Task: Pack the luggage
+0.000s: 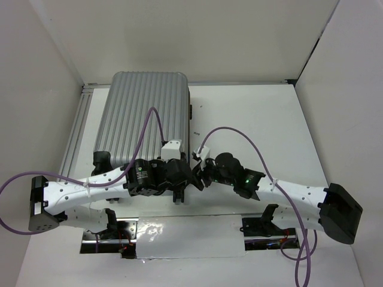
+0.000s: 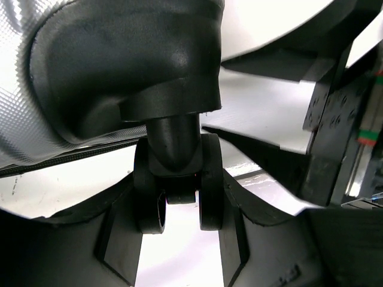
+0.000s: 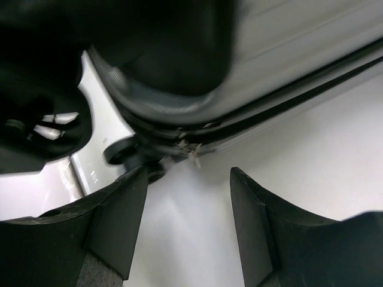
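Luggage [image 1: 140, 113] lies flat and closed on the white table [image 1: 257, 119], its ribbed silver shell stretching away from both grippers, which meet at its near corner. We see the left gripper [image 2: 179, 179] set partway closed around a black caster wheel [image 2: 210, 185], one finger pressed to each outer face of the twin wheel, the housing directly beyond its fingertips. The right gripper [image 3: 188, 170] stands wide with nothing between its fingers. The dark zipper seam [image 3: 287, 107] runs just beyond and above them, and a small pale frayed bit [image 3: 191, 149] sits on the seam straight ahead of the gap. We judge the packing to be at its closing stage, with the left arm steadying the case by its wheel while the right addresses the seam. The next move likely calls for the right gripper to edge forward onto the seam and find a zipper pull, which we cannot pick out, while the left grip keeps the case from sliding. We can read no brand, label or writing in any view.
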### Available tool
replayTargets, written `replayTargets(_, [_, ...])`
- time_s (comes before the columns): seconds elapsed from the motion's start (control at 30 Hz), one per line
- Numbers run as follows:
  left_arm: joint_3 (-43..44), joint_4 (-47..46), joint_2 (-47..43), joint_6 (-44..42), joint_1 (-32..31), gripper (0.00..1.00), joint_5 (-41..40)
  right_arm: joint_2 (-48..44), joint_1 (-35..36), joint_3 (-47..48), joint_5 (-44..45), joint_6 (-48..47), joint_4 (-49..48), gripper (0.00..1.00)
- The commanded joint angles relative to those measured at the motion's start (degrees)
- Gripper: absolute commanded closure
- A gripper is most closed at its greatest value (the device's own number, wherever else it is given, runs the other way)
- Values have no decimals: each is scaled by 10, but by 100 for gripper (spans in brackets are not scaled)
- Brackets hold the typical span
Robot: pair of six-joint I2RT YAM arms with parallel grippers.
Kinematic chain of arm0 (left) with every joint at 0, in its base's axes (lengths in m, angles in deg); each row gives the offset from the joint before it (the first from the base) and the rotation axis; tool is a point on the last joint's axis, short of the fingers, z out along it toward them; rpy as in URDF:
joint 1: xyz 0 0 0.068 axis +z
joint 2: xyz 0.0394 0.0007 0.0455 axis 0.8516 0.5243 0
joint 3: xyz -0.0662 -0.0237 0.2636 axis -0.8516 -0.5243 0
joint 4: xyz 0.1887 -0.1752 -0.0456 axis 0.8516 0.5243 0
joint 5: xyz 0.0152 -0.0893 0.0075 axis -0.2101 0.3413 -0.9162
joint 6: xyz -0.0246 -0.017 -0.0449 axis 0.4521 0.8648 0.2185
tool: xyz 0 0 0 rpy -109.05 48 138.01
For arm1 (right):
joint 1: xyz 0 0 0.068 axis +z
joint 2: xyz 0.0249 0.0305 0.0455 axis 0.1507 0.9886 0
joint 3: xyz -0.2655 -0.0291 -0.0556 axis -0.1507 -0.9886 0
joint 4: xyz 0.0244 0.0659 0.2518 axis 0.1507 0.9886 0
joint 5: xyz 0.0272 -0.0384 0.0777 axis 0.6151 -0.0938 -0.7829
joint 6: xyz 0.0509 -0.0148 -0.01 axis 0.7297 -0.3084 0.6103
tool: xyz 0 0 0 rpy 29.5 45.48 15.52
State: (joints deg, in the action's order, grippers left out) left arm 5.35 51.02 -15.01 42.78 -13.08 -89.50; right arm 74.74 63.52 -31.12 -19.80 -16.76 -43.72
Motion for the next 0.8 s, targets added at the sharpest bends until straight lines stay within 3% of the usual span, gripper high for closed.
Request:
replayTargets(0.0, [8, -75, -21, -52, -1, 100, -23, 2, 3, 2, 49, -10, -91, 36])
replayTargets(0.2, [-3, -75, -33, -47, -1, 100, -17, 38, -9, 8, 33, -17, -110, 36])
replayTargets(0.33, [-3, -75, -38, -47, -1, 100, -17, 62, -9, 20, 4, -22, -109, 43])
replayTargets(0.47, [-8, -85, -38, -47, -1, 100, -12, 54, -9, -2, 30, 1, -141, 58])
replayTargets(0.57, [-8, -86, -38, -47, -1, 100, -7, 38, -9, -7, 67, 24, -157, 80])
replayTargets(0.6, [-8, -86, -38, -47, -1, 100, -7, 38, -9, -7, 78, 31, -157, 99])
replayTargets(0.77, [-13, -92, -43, -47, -1, 100, -2, 26, -4, -20, 151, 73, -178, 100])
